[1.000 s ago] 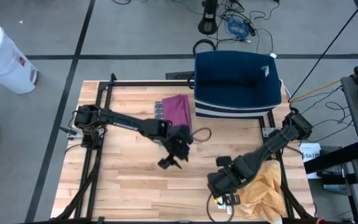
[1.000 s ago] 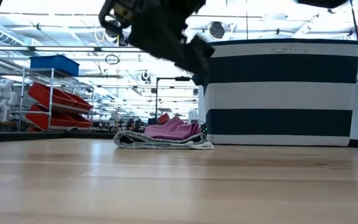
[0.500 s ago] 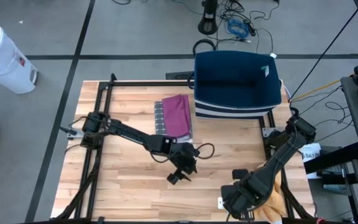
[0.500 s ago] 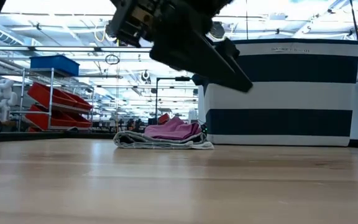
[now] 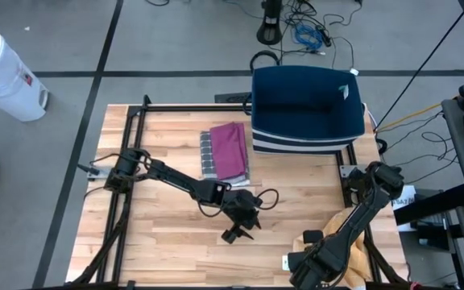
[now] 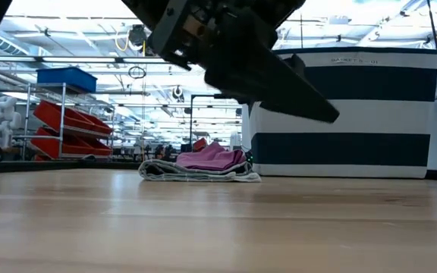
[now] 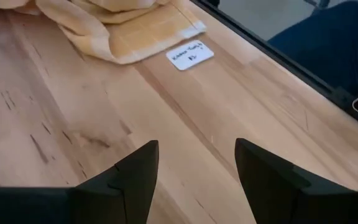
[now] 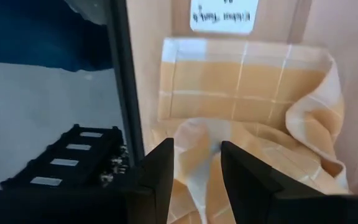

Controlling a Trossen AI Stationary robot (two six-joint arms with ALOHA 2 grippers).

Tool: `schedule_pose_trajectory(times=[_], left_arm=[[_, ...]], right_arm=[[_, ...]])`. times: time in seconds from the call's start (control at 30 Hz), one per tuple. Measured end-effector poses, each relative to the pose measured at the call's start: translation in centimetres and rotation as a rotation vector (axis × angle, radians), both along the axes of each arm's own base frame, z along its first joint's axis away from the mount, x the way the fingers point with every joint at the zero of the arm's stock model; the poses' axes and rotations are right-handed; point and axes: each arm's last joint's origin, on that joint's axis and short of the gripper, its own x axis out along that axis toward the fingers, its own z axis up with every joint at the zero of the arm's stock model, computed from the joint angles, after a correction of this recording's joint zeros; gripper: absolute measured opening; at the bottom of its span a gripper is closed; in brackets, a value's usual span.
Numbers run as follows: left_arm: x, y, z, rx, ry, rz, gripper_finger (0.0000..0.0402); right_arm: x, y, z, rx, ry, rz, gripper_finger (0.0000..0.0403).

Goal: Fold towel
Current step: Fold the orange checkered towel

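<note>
White bin (image 5: 5, 74) on floor far left, off the table. Wooden table (image 5: 167, 250) with black frame rails.

Left arm reaching from left rail across to table centre; left gripper (image 5: 241, 228) hanging above bare wood, fingers (image 7: 132, 174) part open, nothing between them. Left wrist view: bare planks ahead, a white paper label (image 7: 189, 54) on the wood, yellow cloth edge beyond it. Low view: left arm's dark bulk filling upper middle, clear of the tabletop.

Folded stack near table back, middle: magenta towel (image 5: 230, 150) lying on a grey checked cloth (image 5: 207, 152), flat, just beside the navy and white striped basket (image 5: 306, 109). Same stack in low view (image 6: 207, 161), resting on the wood left of the basket wall (image 6: 347, 114). Well apart from both grippers.

Thin dark cable loop (image 5: 264, 196) arching off the left wrist, above the wood.

Right arm coming from right rail, bent toward front right corner. Right gripper (image 5: 313, 264) at front edge, over the yellow checked towel (image 5: 346, 242), crumpled at the front right corner. Right wrist view: fingers (image 8: 160, 171) set narrow, a small gap, yellow towel (image 8: 241, 118) straight ahead and below; cannot tell if cloth is pinched or only underneath. Label (image 8: 221, 14) visible beyond the towel there too.

Cables (image 5: 308, 34) on floor behind the basket.
</note>
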Motion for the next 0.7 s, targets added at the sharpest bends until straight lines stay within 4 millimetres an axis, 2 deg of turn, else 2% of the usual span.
schedule_pose_trajectory(times=[0.27, 0.43, 0.57, 0.7], left_arm=[[0.3, -0.06, 0.45, -0.019, -0.048, 0.006, 0.0218], [0.35, -0.07, 0.51, -0.023, -0.055, 0.007, 0.0218], [0.35, -0.07, 0.52, -0.022, -0.056, 0.01, 0.0218], [0.41, 0.02, 0.5, -0.002, -0.062, 0.039, 0.0218]], right_arm=[[-0.41, -0.6, -0.58, -0.133, 0.022, 0.004, 0.0118], [-0.28, -0.63, -0.59, -0.134, 0.008, 0.021, 0.0114], [-0.25, -0.58, -0.6, -0.126, 0.005, 0.034, 0.0095], [0.17, -0.49, -0.63, -0.108, -0.04, 0.073, 0.0055]])
